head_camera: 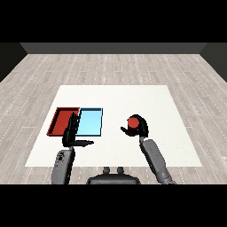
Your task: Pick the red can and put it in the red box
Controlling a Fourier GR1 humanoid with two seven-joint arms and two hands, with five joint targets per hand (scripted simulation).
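The red can (pixel 133 122) is right of the table's middle, and my right hand (pixel 141 127) is curled round it; I see the can's red top between the black fingers and thumb. The red tray (pixel 59 121) lies at the left of the table, touching the light blue tray (pixel 91 122) on its right. My left hand (pixel 72 131) stands with straight fingers over the near edge where the two trays meet, its thumb pointing right, holding nothing.
The white table (pixel 115 99) stretches bare beyond the trays and the can. A grey wooden floor surrounds it. My right forearm (pixel 155 159) runs from the lower right toward the can.
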